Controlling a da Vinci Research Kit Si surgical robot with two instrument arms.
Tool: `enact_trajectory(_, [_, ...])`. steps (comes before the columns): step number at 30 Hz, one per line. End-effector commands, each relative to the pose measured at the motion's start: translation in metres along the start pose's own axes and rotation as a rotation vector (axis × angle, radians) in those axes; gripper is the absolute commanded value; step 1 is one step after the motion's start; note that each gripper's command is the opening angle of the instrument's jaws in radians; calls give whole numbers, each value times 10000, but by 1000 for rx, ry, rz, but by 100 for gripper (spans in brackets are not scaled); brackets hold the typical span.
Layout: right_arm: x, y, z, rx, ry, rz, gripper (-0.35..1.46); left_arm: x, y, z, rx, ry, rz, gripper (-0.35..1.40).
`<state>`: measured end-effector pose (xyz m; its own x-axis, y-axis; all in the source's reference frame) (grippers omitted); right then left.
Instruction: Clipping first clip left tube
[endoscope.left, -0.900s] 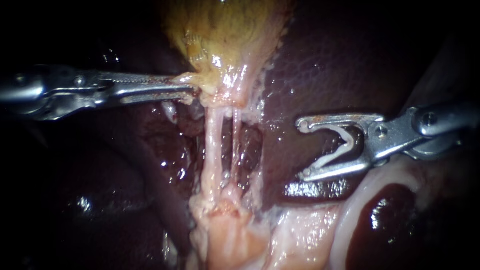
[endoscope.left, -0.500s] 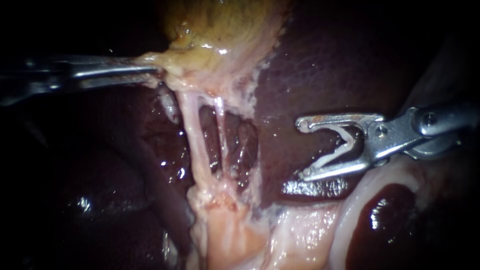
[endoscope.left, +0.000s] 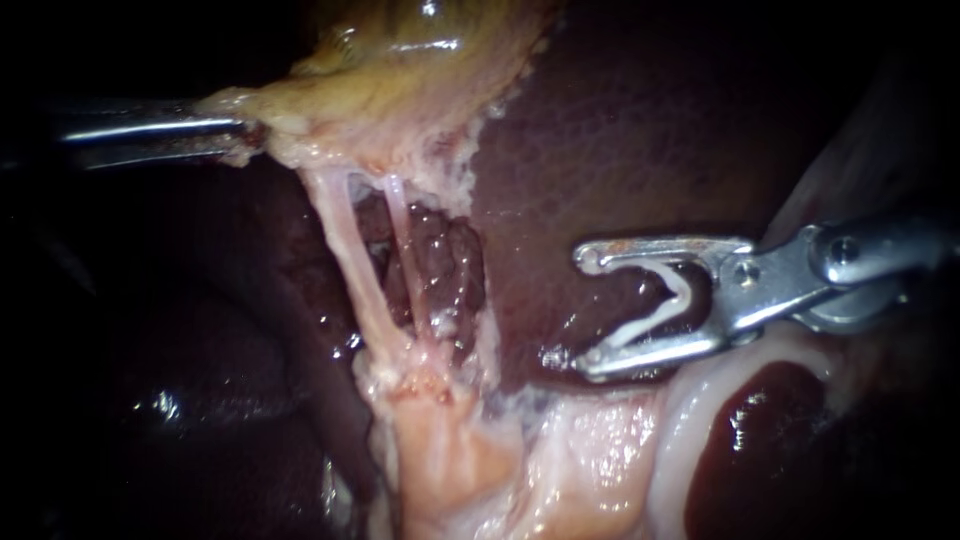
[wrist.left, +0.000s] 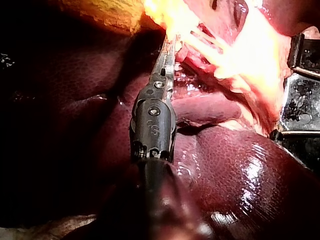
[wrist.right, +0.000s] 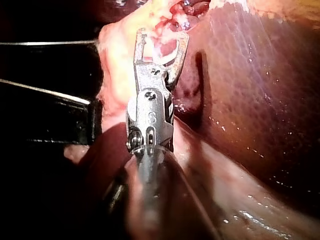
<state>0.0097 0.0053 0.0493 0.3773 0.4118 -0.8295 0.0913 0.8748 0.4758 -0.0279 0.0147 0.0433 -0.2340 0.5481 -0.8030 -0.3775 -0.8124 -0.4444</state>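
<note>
We judge the left tube (endoscope.left: 352, 268) soft, thin and slippery, best taken at its stretched middle by our right instrument (endoscope.left: 586, 310), whose wide jaws hold a clip (endoscope.left: 668, 300).

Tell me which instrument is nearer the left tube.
Left. My left instrument grips the gallbladder just beside the upper end of the left tube. My right instrument, carrying a clip, stands apart on the tube's other side, over the liver.
</note>
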Motion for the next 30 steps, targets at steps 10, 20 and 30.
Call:
enact_trajectory(10, [22,-21,75,18,2,94,50,-1,0,1,1,0,1,-35])
enact_trajectory(20, [1,-11,119,17,-2,136,50,0,5,4,6,-1,1,-35])
enact_trajectory(30, [-24,17,134,5,-13,136,50,2,9,2,8,-1,1,-35])
